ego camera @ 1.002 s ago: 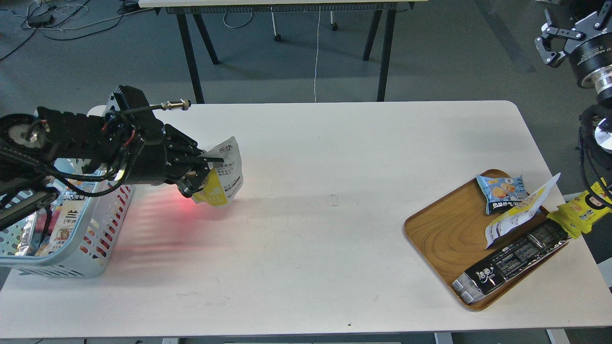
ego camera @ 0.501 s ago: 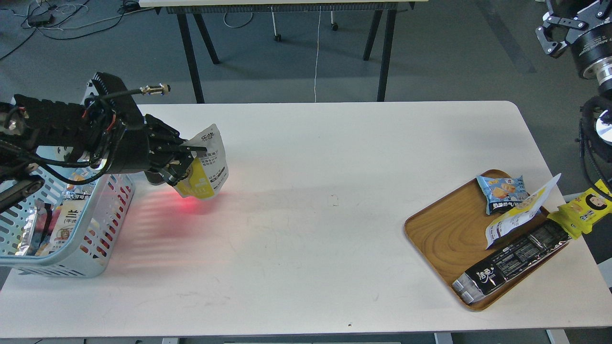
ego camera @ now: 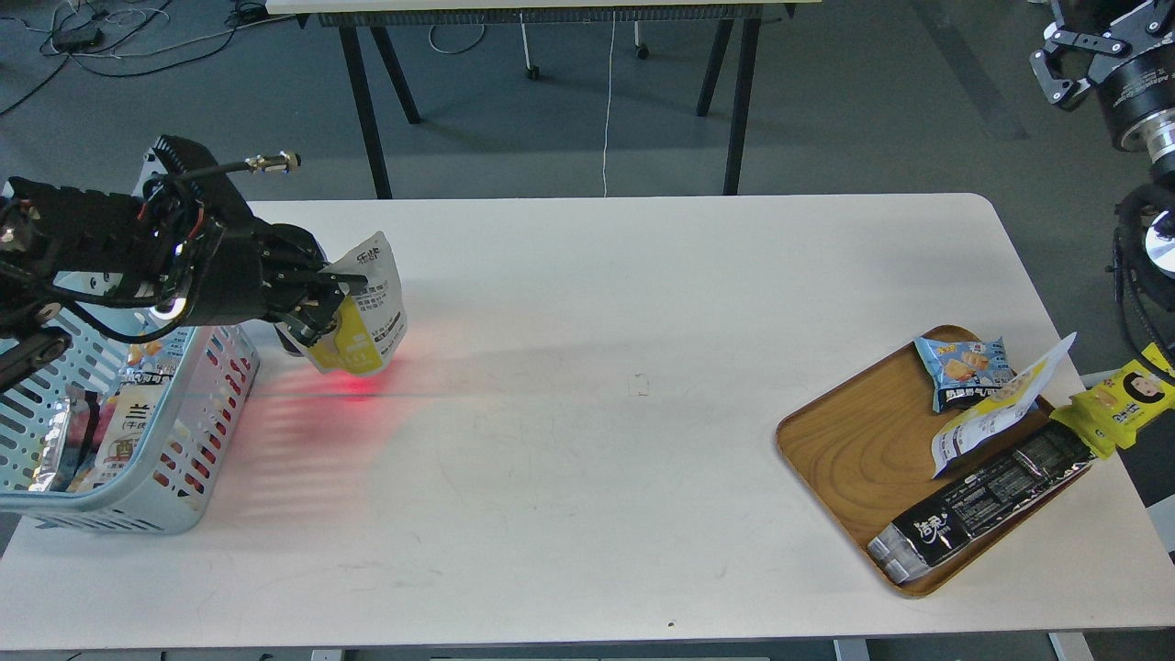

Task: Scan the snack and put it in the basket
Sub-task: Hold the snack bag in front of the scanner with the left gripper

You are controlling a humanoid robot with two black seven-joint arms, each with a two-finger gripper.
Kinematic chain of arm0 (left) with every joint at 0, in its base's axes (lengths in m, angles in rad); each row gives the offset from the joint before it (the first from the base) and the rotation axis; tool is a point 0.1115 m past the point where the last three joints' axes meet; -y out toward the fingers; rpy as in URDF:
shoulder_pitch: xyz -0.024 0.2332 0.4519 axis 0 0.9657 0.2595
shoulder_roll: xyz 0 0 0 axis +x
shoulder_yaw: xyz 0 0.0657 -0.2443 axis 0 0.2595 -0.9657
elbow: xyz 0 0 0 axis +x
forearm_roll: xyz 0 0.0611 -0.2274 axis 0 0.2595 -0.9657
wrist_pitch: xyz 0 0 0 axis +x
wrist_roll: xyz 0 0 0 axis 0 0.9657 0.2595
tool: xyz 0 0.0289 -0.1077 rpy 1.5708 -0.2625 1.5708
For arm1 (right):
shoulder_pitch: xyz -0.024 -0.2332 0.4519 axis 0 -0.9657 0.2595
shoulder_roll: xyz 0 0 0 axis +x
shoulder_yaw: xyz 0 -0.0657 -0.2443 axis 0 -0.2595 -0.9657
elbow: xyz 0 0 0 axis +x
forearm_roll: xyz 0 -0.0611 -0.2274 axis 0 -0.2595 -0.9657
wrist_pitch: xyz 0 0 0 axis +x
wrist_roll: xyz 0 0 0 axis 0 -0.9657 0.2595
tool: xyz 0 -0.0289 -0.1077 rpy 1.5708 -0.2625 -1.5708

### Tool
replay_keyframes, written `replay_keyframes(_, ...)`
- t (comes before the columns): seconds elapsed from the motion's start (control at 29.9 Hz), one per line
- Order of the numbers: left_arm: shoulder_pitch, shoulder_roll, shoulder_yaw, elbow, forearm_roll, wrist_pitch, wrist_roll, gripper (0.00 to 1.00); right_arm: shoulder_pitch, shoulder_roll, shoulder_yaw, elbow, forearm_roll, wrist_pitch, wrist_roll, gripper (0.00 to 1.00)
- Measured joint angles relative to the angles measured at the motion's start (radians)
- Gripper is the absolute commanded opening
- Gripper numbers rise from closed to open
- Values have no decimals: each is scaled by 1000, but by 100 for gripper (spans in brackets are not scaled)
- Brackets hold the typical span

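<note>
The snack was held clamped in the left end effector, which was closed on the pouch's left edge so that the pouch hung above the surface with its black-text back turned toward the camera and some yellow showing at the bottom. It was carried clear of the surface, just beside the right wall of the basket, not yet over the opening. A red glow lay on the surface directly beneath the pouch and spread toward the basket's slotted side; it was judged to be scanner light, which would explain why the pouch was held low and steady with a printed face exposed. The source of that light could not be made out.

The basket stood at the left edge of the surface and already contained several packets, so the drop was judged to require lifting the pouch over the rim.

The right end effector was raised well apart at the upper right, over the floor, its fingers spread and empty, presumably parked out of the way. On the wooden tray at the right, a small blue packet, another white and yellow pouch and a long black packet were left waiting, with a yellow packet at the table's edge.
</note>
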Motion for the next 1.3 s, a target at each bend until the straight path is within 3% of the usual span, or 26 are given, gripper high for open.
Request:
replay_keyframes(0.4,-3,2,-1,-9,0,0,1,0,2,-9,0,1,0,0,0,99)
replay_keyframes(0.87,-4,46,-8,-105,0,0,3,0,8,-22,3,10,2,0,0,99)
replay_keyframes(1.3,4,-12,9,-7,0,0,14,0,8,-65,19,74,2,0,0,99)
